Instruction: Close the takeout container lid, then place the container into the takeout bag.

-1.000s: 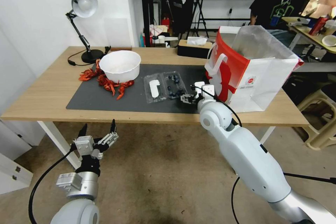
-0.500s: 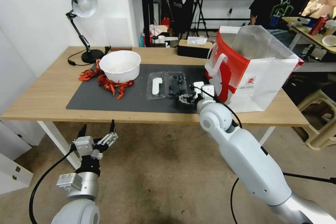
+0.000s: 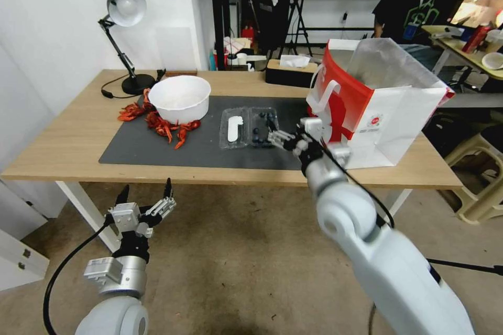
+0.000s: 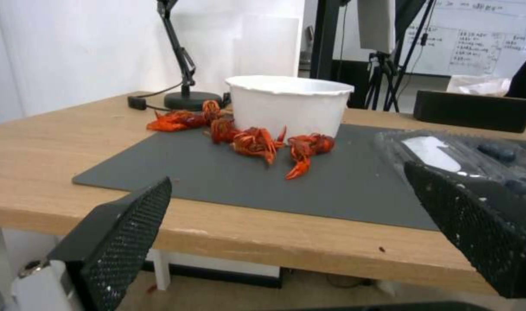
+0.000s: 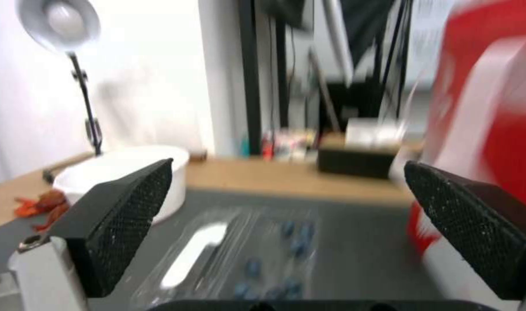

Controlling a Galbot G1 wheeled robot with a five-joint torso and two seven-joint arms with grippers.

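I am reaching my right arm forward and up over the worktop (image 3: 63, 152) edge, forearm angled toward the mat, with my right tool (image 3: 276, 137) hovering just at the near right side of the takeout container (image 3: 250, 126). My left arm is held in front of the worktop's front edge, its left tool (image 3: 146, 200) pointing level toward the table with fingers spread wide and holding nothing. From the head I am seeing the container lying open flat on the dark mat (image 3: 157, 149), the lid (image 3: 234, 128) with its white label on the side away from my right tool, the blueberry half nearest it. The right wrist view is showing the container (image 5: 245, 255) directly ahead between my wide-spread fingers (image 5: 124, 224), touching nothing, and the takeout bag (image 5: 493, 129) close beside my right tool. The left wrist view is showing the white bowl (image 4: 288, 106) with red crayfish (image 4: 254, 140) around it. The bag (image 3: 377, 104) is standing upright, mouth open, just beyond my right tool.
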